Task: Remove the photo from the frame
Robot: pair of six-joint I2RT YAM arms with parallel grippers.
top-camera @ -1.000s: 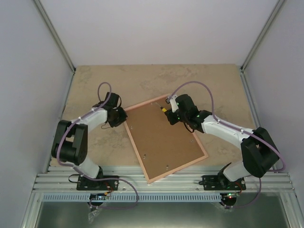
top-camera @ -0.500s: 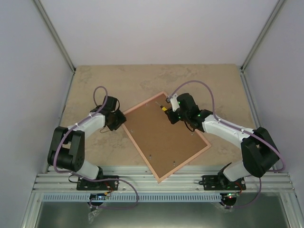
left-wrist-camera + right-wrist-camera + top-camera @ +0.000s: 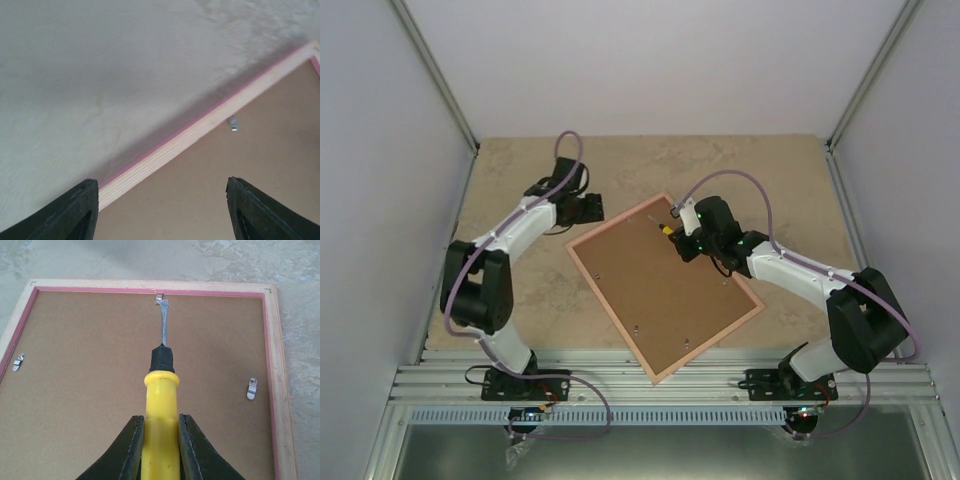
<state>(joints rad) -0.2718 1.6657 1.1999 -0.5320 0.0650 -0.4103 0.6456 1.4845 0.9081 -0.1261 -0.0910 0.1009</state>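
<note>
**Operator:** Right, what am I looking at from overhead?

**Spotter:** You are looking at the frame point(image 3: 611, 314) lying back-up on the table point(image 3: 520, 180), with its backing board point(image 3: 660, 295) showing. Your left claw point(image 3: 588, 207) is hanging just off the frame's far-left corner, touching nothing. Your right claw point(image 3: 682, 240) is sitting over the board, with the screwdriver point(image 3: 666, 229) pointing ahead of it towards the far rail. The photo is not showing anywhere; I am judging that it is lying face-down under that board.

**Operator:** And the left wrist?

**Spotter:** Your left claw point(image 3: 160, 200) is standing wide open and gripping nothing. The frame's rail is running diagonally ahead of it, with board to its right and bare table to its left.

**Operator:** Right wrist?

**Spotter:** Your right claw point(image 3: 161, 435) is clamping the screwdriver's yellow handle. The blade is reaching straight ahead, and its tip is hovering short of the clip point(image 3: 160, 297) at the far rail. Two more clips are sitting ahead of it, one to the left point(image 3: 18, 362) and one to the right point(image 3: 252, 388).

**Operator:** What am I risking?

**Spotter:** Nothing is holding the frame down, so pushing on that clip is likely to slide or spin it. The blade could also skid off the small clip and gouge the board. If you are levering hard, the handle may twist between the fingers.
</note>
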